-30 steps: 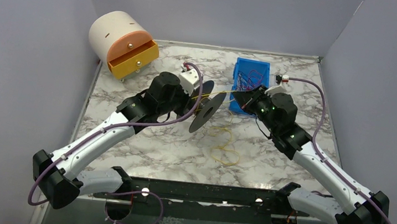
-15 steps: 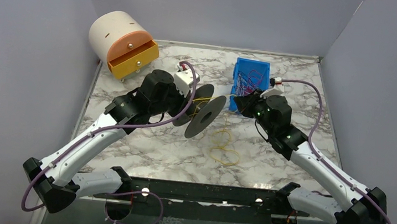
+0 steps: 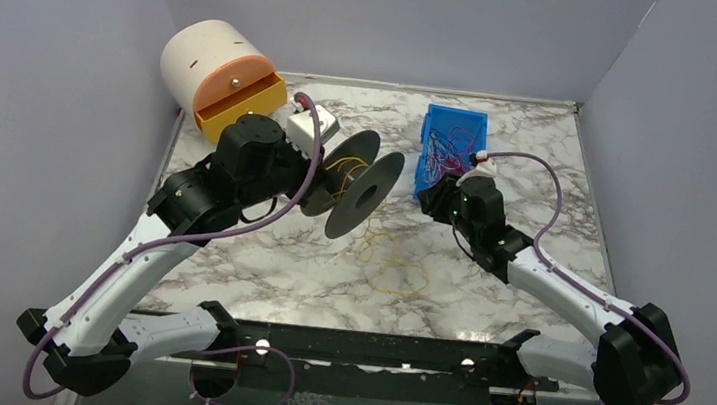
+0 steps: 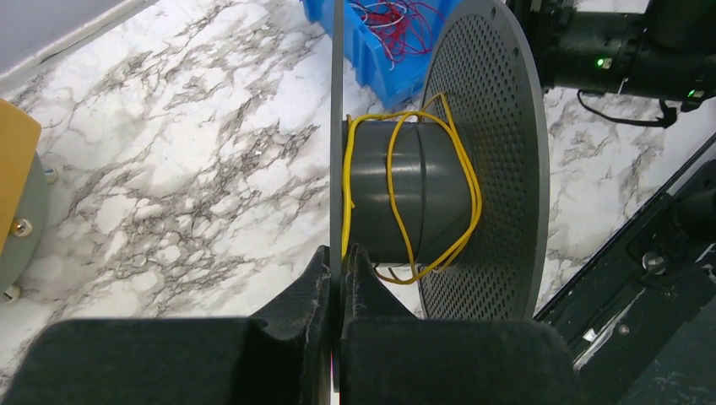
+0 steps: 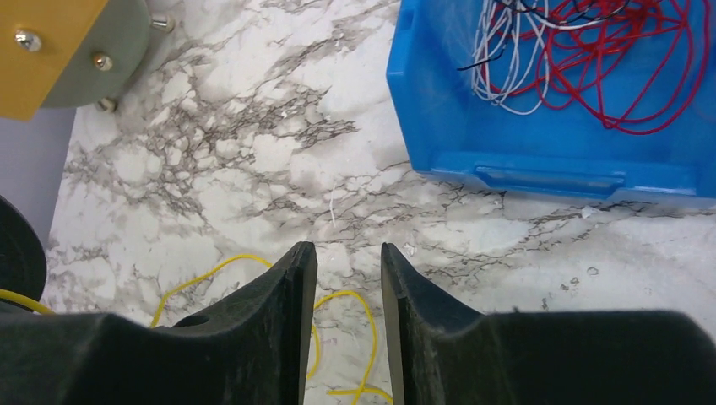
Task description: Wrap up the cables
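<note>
A dark grey spool [image 3: 356, 187] with two perforated flanges is held on its side above the table. My left gripper [image 4: 340, 257] is shut on the edge of its near flange; it also shows in the top view [image 3: 312, 173]. A yellow cable [image 4: 460, 169] is looped loosely a few times round the hub [image 4: 405, 202]. The rest of the cable [image 3: 398, 267] lies in slack loops on the marble. My right gripper [image 5: 348, 253] is open and empty, low over those loops [image 5: 355, 321], just right of the spool in the top view [image 3: 433, 195].
A blue bin [image 3: 453, 142] of red and white wires stands behind the right gripper; its near wall [image 5: 549, 181] is close. A cream drum with an open orange drawer [image 3: 230, 99] stands at the back left. Grey walls enclose the table.
The left arm carried the spool left and back. The yellow cable, taut between spool and right gripper before, now hangs slack. The right gripper let it go and moved lower.
</note>
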Controlling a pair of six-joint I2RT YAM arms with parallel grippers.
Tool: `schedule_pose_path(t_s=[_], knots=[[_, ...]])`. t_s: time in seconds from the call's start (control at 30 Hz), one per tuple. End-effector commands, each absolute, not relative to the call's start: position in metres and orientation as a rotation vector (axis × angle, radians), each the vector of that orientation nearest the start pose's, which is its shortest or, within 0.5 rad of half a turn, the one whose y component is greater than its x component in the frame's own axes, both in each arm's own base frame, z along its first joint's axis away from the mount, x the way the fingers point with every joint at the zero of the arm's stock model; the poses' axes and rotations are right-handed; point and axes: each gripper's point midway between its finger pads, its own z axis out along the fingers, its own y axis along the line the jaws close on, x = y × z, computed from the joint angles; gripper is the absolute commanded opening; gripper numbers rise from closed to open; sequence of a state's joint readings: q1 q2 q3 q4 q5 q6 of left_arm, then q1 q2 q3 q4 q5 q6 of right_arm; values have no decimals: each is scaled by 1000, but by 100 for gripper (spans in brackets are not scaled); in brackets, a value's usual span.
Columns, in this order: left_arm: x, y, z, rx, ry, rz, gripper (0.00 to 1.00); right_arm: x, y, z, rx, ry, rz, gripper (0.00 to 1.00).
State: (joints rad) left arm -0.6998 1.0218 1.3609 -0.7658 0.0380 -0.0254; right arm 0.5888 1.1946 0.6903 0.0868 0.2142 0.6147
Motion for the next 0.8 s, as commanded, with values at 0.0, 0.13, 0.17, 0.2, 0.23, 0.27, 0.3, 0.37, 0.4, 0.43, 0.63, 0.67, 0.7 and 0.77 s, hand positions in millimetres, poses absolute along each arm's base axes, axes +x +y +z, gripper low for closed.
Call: schedule_pose_path(t_s=[0.0, 0.13, 0.17, 0.2, 0.23, 0.27, 0.3, 0.37, 0.4, 0.43, 0.63, 0.67, 0.7, 0.77], knots=[[227, -203, 378, 612, 1811, -564, 0, 323, 219, 166, 67, 1969, 680, 41], [233, -196, 393, 535, 1791, -541, 0, 312, 231, 165, -39, 1944, 760, 44], [235, -195, 397, 518, 1781, -538, 0, 309, 235, 164, -64, 1938, 784, 45], [235, -194, 402, 505, 1769, -540, 0, 306, 238, 163, -89, 1930, 807, 46], [235, -194, 407, 495, 1757, -545, 0, 302, 242, 163, -127, 1921, 835, 48], [235, -195, 412, 490, 1745, -553, 0, 299, 246, 163, -157, 1908, 860, 50], [235, -195, 416, 483, 1736, -560, 0, 294, 251, 163, -196, 1898, 895, 52], [234, -197, 422, 481, 1719, -579, 0, 288, 256, 162, -266, 1871, 925, 54], [233, -198, 425, 481, 1712, -589, 0, 287, 258, 160, -285, 1861, 936, 54], [233, -199, 426, 482, 1707, -599, 0, 285, 260, 159, -305, 1847, 951, 55], [231, -206, 427, 472, 1693, -649, 0, 277, 277, 151, -371, 1780, 1068, 57], [230, -206, 429, 467, 1687, -656, 0, 279, 279, 146, -369, 1796, 1071, 57], [230, -205, 429, 463, 1684, -659, 0, 280, 280, 142, -365, 1807, 1074, 57], [230, -205, 430, 456, 1681, -665, 0, 283, 284, 131, -357, 1835, 1087, 57]])
